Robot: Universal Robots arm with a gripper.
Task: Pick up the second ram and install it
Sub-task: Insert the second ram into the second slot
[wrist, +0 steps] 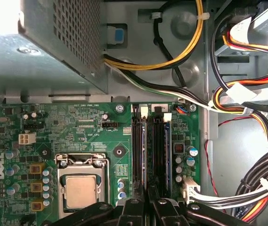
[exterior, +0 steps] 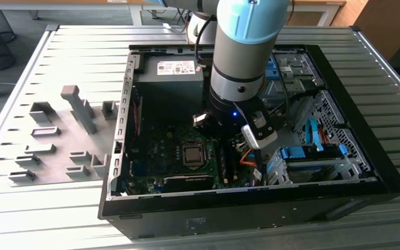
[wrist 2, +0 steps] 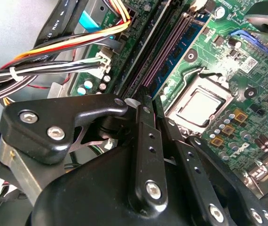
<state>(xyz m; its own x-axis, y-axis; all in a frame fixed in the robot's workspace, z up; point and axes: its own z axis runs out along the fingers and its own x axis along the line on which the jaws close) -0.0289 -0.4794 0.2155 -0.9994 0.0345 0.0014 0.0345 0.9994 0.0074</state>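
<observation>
Arm (exterior: 245,57) comes down from 12 o'clock into the open case (exterior: 366,172), wrist low over the motherboard (exterior: 154,164). Gripper (wrist: 148,190) sits right at the middle of the slots (wrist: 160,146). In the exterior view the slots lie at 3 o'clock of the socket (exterior: 193,155).

Claw state: pinching, almost shut.

Ram (wrist 2: 174,59): a blue-green board with black chips, standing on edge along the slots on the socket side, just beside a slot whose pin rows are bare. In the first wrist view it reads as a thin bluish strip (wrist: 145,150) running away from the gripper. It looks in its slot or very nearly so. Whether it is fully seated or latched, cannot tell. I take this one for the second ram, not sure.

Step, my judgement: install phase, pick-up is done. Fixture blocks (exterior: 82,112) at 9 o'clock of the case look bare of any stick.

Next move, judgement only: needs the board square over the slot, a straight push with no tilt, and even seating at both ends.

Risks: wire bundle (wrist: 247,193) lies close beside the slots on the far side from the socket and could snag. A skewed press could jam the board or bend pins.
</observation>
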